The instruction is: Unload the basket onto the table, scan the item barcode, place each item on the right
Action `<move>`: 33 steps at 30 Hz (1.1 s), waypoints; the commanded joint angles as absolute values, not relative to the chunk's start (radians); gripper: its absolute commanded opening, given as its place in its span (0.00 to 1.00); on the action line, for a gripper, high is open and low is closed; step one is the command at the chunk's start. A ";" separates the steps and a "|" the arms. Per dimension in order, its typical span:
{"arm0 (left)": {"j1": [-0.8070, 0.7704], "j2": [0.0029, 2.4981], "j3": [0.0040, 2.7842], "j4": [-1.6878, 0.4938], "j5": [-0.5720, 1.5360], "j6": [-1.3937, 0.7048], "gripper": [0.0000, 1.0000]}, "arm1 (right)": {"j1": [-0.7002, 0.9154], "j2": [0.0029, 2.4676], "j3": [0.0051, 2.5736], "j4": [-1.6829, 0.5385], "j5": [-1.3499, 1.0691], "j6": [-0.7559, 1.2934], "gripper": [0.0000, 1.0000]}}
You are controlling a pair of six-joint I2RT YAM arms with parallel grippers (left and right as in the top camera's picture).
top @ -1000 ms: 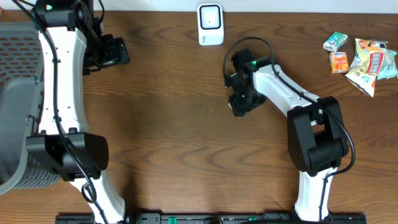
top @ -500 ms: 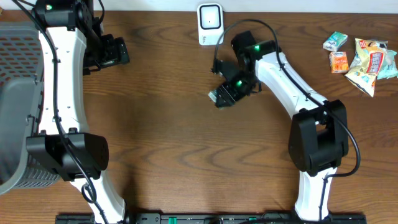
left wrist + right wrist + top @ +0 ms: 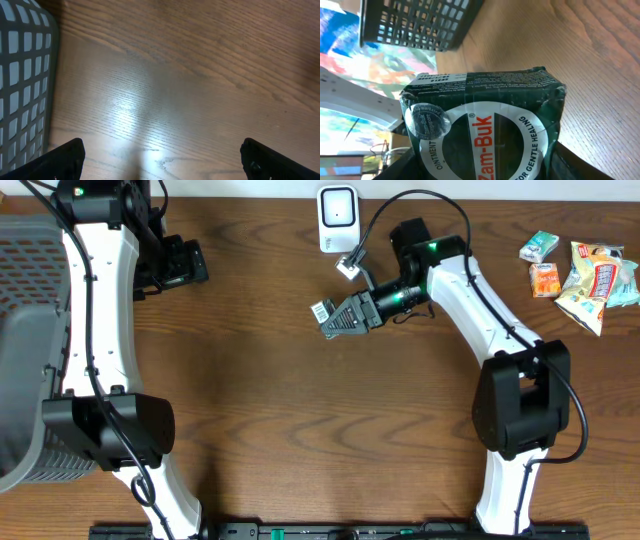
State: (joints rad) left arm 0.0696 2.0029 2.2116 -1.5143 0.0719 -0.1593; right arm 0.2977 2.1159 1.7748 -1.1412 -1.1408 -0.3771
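While the right gripper pinches the dark green box, holding it tilted above the table near the scanner, the left gripper stands spread wide near the basket, gripping nothing

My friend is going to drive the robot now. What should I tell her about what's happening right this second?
Left claw: open, empty, beside the grey basket.
Right claw: shut on the green Zam-Buk box, held up off the table. A white label, probably the barcode, shows at the box's end.
White scanner: at the table's back edge, a little apart from the box.
Done: box picked up. Whether it has been scanned cannot be told.
Left: face the barcode to the scanner. The snack packets lie at the back right.
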 commanded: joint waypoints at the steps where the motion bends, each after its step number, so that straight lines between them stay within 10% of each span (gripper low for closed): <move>1: 0.073 2.009 2.215 -1.517 0.063 -0.154 0.98 | 0.276 2.106 1.793 -1.143 -1.210 -0.398 0.53; 13: 0.073 2.009 2.215 -1.517 0.063 -0.154 0.98 | 0.277 2.106 1.792 -1.123 -1.030 -0.417 0.53; 24: 0.073 2.009 2.215 -1.517 0.063 -0.153 0.98 | 0.385 2.106 1.778 -1.045 -0.057 -0.168 0.54; 32: 0.073 2.009 2.215 -1.517 0.063 -0.154 0.98 | 0.405 2.132 1.656 -0.906 0.047 -0.170 0.62; 33: 0.073 2.009 2.215 -1.517 0.063 -0.153 0.98 | 0.405 2.132 1.639 -0.887 0.047 -0.170 0.74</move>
